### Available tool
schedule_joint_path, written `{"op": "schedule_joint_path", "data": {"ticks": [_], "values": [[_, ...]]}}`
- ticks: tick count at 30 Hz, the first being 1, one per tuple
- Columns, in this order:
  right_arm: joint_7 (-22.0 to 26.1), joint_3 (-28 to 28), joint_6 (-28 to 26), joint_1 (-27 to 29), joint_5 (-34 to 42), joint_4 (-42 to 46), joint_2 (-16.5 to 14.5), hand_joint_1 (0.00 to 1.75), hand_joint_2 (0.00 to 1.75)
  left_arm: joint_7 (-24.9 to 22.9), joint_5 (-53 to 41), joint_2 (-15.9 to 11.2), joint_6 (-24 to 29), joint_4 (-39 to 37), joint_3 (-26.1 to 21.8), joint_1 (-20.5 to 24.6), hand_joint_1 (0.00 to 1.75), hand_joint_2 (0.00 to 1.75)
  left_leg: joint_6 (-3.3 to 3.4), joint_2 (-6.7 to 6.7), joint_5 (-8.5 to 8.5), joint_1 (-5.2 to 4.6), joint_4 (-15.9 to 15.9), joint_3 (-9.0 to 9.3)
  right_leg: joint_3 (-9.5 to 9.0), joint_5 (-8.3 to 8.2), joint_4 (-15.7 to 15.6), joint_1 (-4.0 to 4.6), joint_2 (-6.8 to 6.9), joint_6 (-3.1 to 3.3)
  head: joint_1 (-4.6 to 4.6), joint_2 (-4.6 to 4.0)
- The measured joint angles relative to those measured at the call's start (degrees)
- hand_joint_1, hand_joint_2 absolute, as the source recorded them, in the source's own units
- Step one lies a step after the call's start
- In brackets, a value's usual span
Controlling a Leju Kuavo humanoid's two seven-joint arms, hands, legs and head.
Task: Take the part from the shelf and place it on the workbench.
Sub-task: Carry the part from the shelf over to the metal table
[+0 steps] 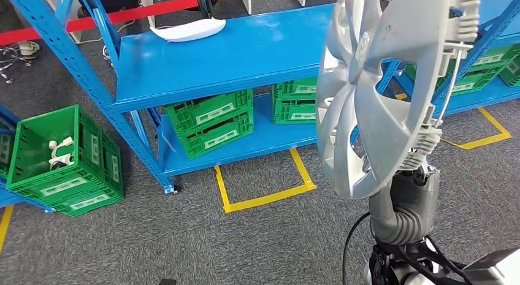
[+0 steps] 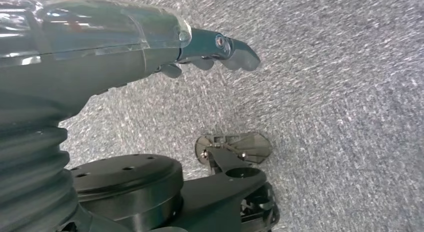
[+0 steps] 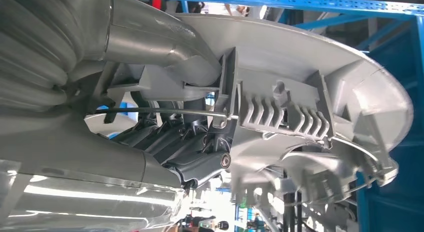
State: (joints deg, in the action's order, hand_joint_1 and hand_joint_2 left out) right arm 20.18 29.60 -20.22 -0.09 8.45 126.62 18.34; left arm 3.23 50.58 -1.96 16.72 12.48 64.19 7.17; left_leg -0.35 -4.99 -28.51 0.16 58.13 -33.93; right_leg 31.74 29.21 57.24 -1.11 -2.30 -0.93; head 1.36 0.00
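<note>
Silver wheel cover (image 1: 368, 95) stands upright above the right hand (image 1: 423, 174), gripped at its rim; left hand (image 2: 210, 55) hangs empty, fingers apart. Carrying stage: next, find the workbench.

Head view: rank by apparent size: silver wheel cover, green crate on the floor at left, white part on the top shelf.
1. Silver wheel cover, held by the right hand; it looks largest, but it is close to the camera, so that inflates it.
2. Green crate on the floor at left.
3. White part on the blue shelf.
</note>
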Motion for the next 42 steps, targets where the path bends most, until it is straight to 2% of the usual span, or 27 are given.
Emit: {"op": "schedule_joint_path", "data": {"ticks": [2,4,6,7,8,9,11,13,15,17,20,21,22,23,24,26,28,30,31,32,34,36,37,38,39,41,42], "values": [[0.0,0.0,0.0,0.0,0.0,0.0,0.0,1.75,1.75,0.0,0.0,-0.1,0.0,0.0,0.0,0.0,0.0,1.75,-0.58,2.63,-1.77,-0.08,2.2,-1.01,-0.09,-0.21,-0.3,-0.02,0.94,0.77,-0.52,0.0],[-0.1,0.0,0.0,0.0,0.0,0.0,0.0,1.75,1.75,0.0,-0.1,-0.1,0.0,0.0,0.0,0.2,0.0,1.75,-1.01,5.18,-5.4,0.12,8.6,-3.87,-0.14,-0.21,-0.4,0.15,2.07,1.35,-1.19,0.0],[-0.1,0.0,0.0,0.0,-0.1,0.0,0.0,1.75,1.75,0.0,-0.2,-0.1,0.0,0.0,0.0,0.1,0.0,1.75,-1.24,5.3,-7.76,0.36,14.9,-6.74,-0.14,-0.16,-0.3,0.33,3.28,1.56,-1.57,0.0],[-0.1,0.1,0.0,0.0,-0.1,0.0,0.0,1.75,1.75,0.0,-0.2,-0.1,0.0,0.0,0.0,0.1,0.0,1.75,-1.25,5.27,-7.49,0.35,15.6,-7.05,-0.15,-0.13,-0.3,0.39,3.84,1.56,-1.7,0.0],[-0.1,0.1,0.0,0.0,-0.1,0.0,0.0,1.75,1.75,0.0,-0.2,-0.1,0.0,0.0,0.0,0.1,0.0,1.75,-1.15,5.37,-6.19,0.33,14.1,-6.25,-0.18,-0.1,-0.3,0.47,4.35,1.54,-1.86,0.0],[-0.1,0.2,0.0,0.0,-0.1,0.0,0.0,1.75,1.75,0.0,-0.2,-0.1,0.0,0.0,0.0,0.1,0.0,1.75,-0.91,5.75,-4.22,0.27,10.8,-4.46,-0.24,-0.05,-0.2,0.57,4.81,1.49,-2.04,0.0],[-0.1,0.3,0.0,0.0,-0.1,0.0,0.0,1.75,1.75,0.0,-0.2,-0.2,0.0,0.0,0.0,0.2,0.0,1.75,-0.13,8.04,-1.53,-0.22,3.4,-0.57,-0.36,0.14,-0.1,0.84,5.69,1.22,-2.28,0.0],[-0.1,0.3,0.1,0.0,-0.1,0.0,0.0,1.75,1.75,0.1,-0.2,-0.2,0.1,0.0,0.0,0.3,0.0,1.75,0.45,9.33,-1.07,-0.78,0.3,0.89,-0.39,0.27,0.0,1.06,6.64,0.73,-2.31,0.0],[-0.1,0.3,0.1,-0.1,-0.4,0.0,0.0,1.75,1.75,0.4,-0.2,-0.3,0.2,0.0,0.0,0.2,0.0,1.75,0.86,8.15,-0.74,-0.78,0.0,0.75,-0.49,0.46,-0.1,1.09,7.69,0.15,-2.3,0.0],[-0.3,0.3,0.3,-0.4,-0.7,0.1,0.0,1.75,1.75,1.0,-0.2,-0.5,0.6,0.0,0.0,0.2,0.0,1.75,1.41,6.86,-0.27,-0.43,-0.4,0.78,-0.05,2.06,1.6,0.88,6.51,-0.48,-2.03,0.0],[-0.8,0.5,0.8,-0.6,-0.8,0.2,0.0,1.75,1.75,1.5,0.1,-0.7,1.0,0.0,0.0,0.4,0.0,1.75,1.85,4.99,0.06,-0.21,-0.5,0.81,3.93,7.5,11.6,0.53,3.15,-1.17,-0.97,0.0],[-0.9,0.6,0.9,-0.7,-0.8,0.2,0.0,1.75,1.75,1.5,0.2,-0.8,1.1,0.0,0.0,0.3,0.0,1.75,1.89,4.31,0.08,-0.23,-0.5,0.83,5.26,8.52,14.7,0.5,2.82,-1.27,-0.7,0.0],[-0.9,0.8,1.0,-0.8,-0.7,0.2,0.0,1.75,1.75,1.5,0.3,-0.9,1.2,0.0,0.0,0.3,0.0,1.75,1.89,3.59,0.1,-0.25,-0.5,0.85,5.85,8.44,16.1,0.5,2.68,-1.29,-0.49,0.0],[-1.0,0.9,1.0,-0.9,-0.7,0.2,0.0,1.75,1.75,1.5,0.3,-1.0,1.2,0.0,0.0,0.2,0.0,1.75,1.88,2.85,0.11,-0.25,-0.5,0.91,5.44,7.16,15.1,0.48,2.55,-1.24,-0.3,0.0],[-1.0,1.1,1.0,-1.0,-0.7,0.2,0.0,1.75,1.75,1.5,0.4,-1.1,1.3,0.0,0.0,0.2,0.0,1.75,1.84,2.12,0.12,-0.24,-0.5,1.0,4.11,5.01,12.1,0.44,2.26,-1.13,-0.11,0.0],[-1.0,1.3,1.0,-1.2,-0.6,0.2,0.0,1.75,1.75,1.5,0.4,-1.2,1.3,0.0,0.0,0.3,0.0,1.75,1.6,0.79,0.17,-0.28,-0.3,0.94,0.8,1.22,4.4,0.23,0.31,-0.74,0.21,0.0],[-1.1,1.5,1.1,-1.4,-0.6,0.2,0.0,1.75,1.75,1.5,0.4,-1.3,1.3,0.0,0.0,0.3,0.0,1.75,1.03,-0.18,0.38,-0.24,-0.1,0.32,-0.8,0.44,0.5,0.13,-1.21,-0.2,0.31,0.0],[-1.1,1.7,1.1,-1.6,-0.5,0.2,0.0,1.75,1.75,1.4,0.4,-1.4,1.3,0.0,0.0,0.2,0.0,1.75,0.31,-1.07,0.65,-0.13,-0.1,-0.25,-0.91,0.66,-0.2,0.13,-0.67,0.36,0.22,0.0],[-1.1,1.8,1.1,-1.7,-0.3,0.2,0.0,1.75,1.75,1.3,0.5,-1.5,1.4,0.0,0.0,0.1,0.0,1.75,-0.01,-0.47,0.44,-0.21,0.1,-0.46,-0.95,0.51,-0.4,0.07,-0.15,0.67,0.14,0.0],[-1.2,1.8,1.1,-1.8,0.1,0.2,0.0,1.75,1.75,1.1,0.5,-1.7,1.6,0.0,0.0,0.1,0.0,1.75,-0.29,0.92,-0.32,-0.32,1.1,-0.98,-1.06,0.36,-0.6,0.01,0.44,1.01,-0.15,0.0],[-1.3,1.9,0.9,-1.8,0.9,0.2,0.0,1.75,1.75,-0.1,0.7,-1.8,2.0,0.1,0.0,0.2,0.0,1.75,-0.81,4.35,-3.58,-0.24,6.4,-3.64,-1.23,0.18,-1.0,0.04,1.8,1.55,-0.8,0.0],[-1.4,1.9,0.6,-1.8,1.8,0.3,0.0,1.75,1.75,-2.1,1.0,-1.8,2.4,0.1,0.0,0.3,0.0,1.75,-1.27,5.26,-6.61,0.24,13.6,-7.14,-1.24,0.24,-1.0,0.15,3.18,1.73,-1.28,0.0],[-1.4,2.0,0.5,-1.8,2.1,0.3,0.0,1.75,1.75,-3.2,1.3,-1.8,2.5,0.2,0.0,0.3,0.0,1.75,-1.42,5.26,-6.85,0.41,15.4,-8.03,-1.24,0.29,-1.0,0.17,3.8,1.71,-1.41,0.0],[-1.4,1.9,0.4,-1.8,2.4,0.3,0.0,1.75,1.75,-4.5,1.5,-1.8,2.5,0.2,0.0,0.3,0.0,1.75,-1.51,5.31,-6.0,0.5,15.1,-7.85,-1.26,0.34,-0.9,0.16,4.38,1.65,-1.58,0.0],[-1.4,1.9,0.2,-1.7,2.6,0.3,0.1,1.75,1.75,-5.6,1.6,-1.8,2.6,0.3,0.0,0.2,0.0,1.75,-1.49,5.59,-4.3,0.54,12.7,-6.56,-1.32,0.44,-0.9,0.16,4.9,1.5,-1.76,0.0],[-1.5,1.6,-0.4,-1.0,2.5,0.7,0.5,1.75,1.75,-7.0,1.7,-1.7,2.5,0.4,0.0,0.2,0.0,1.75,-1.1,7.78,-0.87,0.19,5.0,-2.37,-1.54,0.78,-0.7,0.32,5.88,0.97,-2.2,0.0],[-1.6,1.3,-0.7,-0.4,2.3,1.0,0.9,1.75,1.75,-7.2,1.6,-1.6,2.4,0.5,0.0,0.3,0.0,1.75,-0.8,8.81,-0.08,-0.08,2.2,-0.85,-1.62,0.98,-0.6,0.44,6.34,0.63,-2.38,0.0]]}}
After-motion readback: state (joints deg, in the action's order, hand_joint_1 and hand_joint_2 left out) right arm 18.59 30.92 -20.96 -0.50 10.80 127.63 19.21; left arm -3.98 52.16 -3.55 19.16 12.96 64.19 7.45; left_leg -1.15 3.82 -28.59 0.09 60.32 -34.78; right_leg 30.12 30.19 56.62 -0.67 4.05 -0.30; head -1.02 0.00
